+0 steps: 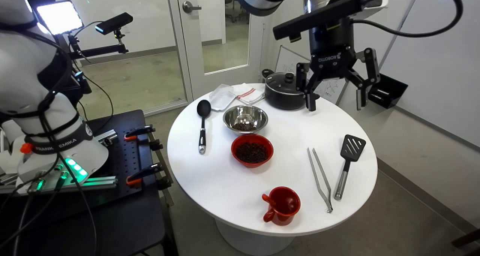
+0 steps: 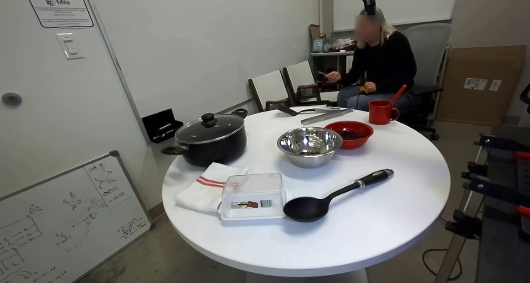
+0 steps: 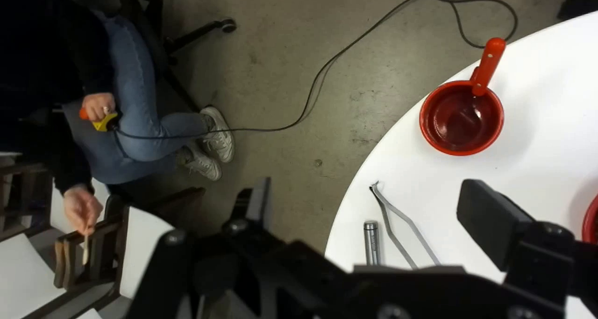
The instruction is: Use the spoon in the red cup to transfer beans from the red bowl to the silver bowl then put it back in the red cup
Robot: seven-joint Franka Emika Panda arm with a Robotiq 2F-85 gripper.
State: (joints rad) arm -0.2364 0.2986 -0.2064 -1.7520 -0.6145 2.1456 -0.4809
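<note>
Pincer (image 1: pixel 335 101), wide apart and empty, hangs above the white table (image 1: pixel 290 136), at right in an exterior view. The silver bowl (image 1: pixel 245 115) stands far, slightly left; the red bowl (image 1: pixel 252 138) just nearer; the red cup (image 1: pixel 288 201) near, its spoon (image 1: pixel 268 200) leaning inside; beans (image 1: pixel 252 152) lie in both bowls.

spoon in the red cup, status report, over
Pincer open, holding nothing. Spoon leaning in red cup. Beans in red bowl and silver bowl. Tongs lie apart from cup, likely not blocking.
</note>
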